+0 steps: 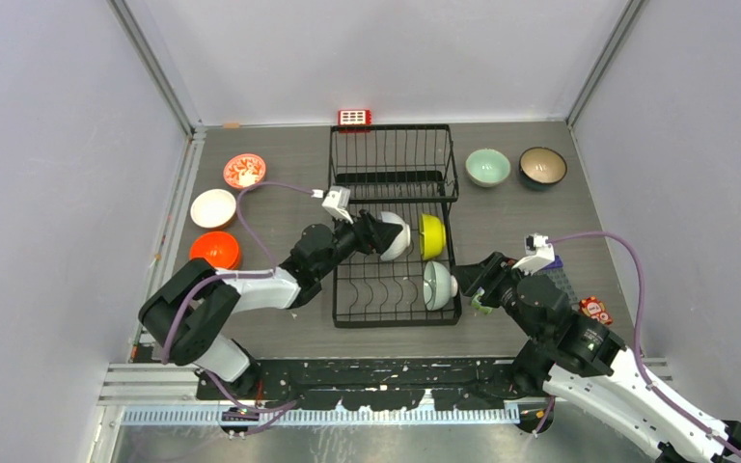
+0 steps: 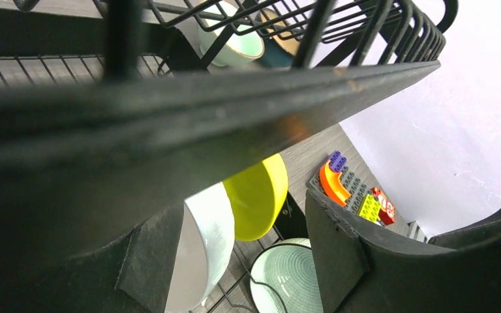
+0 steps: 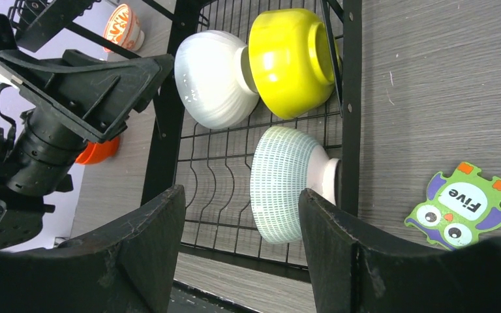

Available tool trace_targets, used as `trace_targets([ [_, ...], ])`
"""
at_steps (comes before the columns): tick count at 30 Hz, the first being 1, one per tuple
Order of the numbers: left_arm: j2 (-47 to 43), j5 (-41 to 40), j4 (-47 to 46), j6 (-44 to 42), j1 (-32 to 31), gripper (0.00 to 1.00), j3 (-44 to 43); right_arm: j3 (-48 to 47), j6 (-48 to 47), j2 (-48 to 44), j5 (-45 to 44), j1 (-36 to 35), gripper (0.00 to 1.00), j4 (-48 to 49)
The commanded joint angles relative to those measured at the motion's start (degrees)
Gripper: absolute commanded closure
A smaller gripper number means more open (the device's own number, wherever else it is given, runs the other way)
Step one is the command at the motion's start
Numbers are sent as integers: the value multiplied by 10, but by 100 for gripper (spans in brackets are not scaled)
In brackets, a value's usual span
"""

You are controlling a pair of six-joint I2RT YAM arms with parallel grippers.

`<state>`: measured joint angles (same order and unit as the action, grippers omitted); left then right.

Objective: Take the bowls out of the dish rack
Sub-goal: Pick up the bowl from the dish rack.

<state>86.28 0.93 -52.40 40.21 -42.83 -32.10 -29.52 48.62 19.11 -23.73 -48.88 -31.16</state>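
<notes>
"Bowls [image 1: 430, 236], from above?"
"You have three on edge in the dish rack [image 1: 396, 322]; left gripper [image 1: 378, 234] at the white bowl [image 1: 397, 236]."
"Left wrist?"
"Fingers [image 2: 339, 254] wide apart — white bowl between them, contact unclear."
"Right wrist?"
"Your right gripper [image 3: 241, 195] gapes, holding nothing — ribbed bowl [image 3: 284, 182] ahead in the rack."

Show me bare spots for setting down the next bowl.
Bare table lies right of the dish rack, nearer than the mint bowl and dark bowl. The left strip is crowded: red-patterned bowl, white bowl, orange bowl, left arm.
</notes>
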Motion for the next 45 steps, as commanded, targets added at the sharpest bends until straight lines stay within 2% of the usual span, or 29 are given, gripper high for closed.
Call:
trace_targets([
  [1, 37, 31, -26, 60, 11, 32, 8, -3, -7, -5, 4, 1, 32, 23],
  [5, 23, 18, -27, 61, 11, 31, 33, -2, -10, -6, 3, 1, 32, 22],
  [16, -30, -5, -18, 63, 7, 20, 84, 3, -12, -4, 10, 1, 32, 28],
  [18, -37, -30, -18, 64, 5, 19, 91, 4, -12, -6, 10, 1, 32, 28],
  [23, -31, -50, -22, 69, 5, 18, 99, 6, -12, -8, 12, 1, 32, 28],
  [33, 61, 21, -154, 81, 5, 31, 72, 8, -11, -23, 15, 1, 32, 17],
  [40, 100, 27, -231, 97, 5, 47, 82, 10, -12, -28, 16, 1, 32, 10],
  [45, 106, 48, -264, 89, 5, 65, 81, 12, -12, -27, 17, 1, 32, 15],
])
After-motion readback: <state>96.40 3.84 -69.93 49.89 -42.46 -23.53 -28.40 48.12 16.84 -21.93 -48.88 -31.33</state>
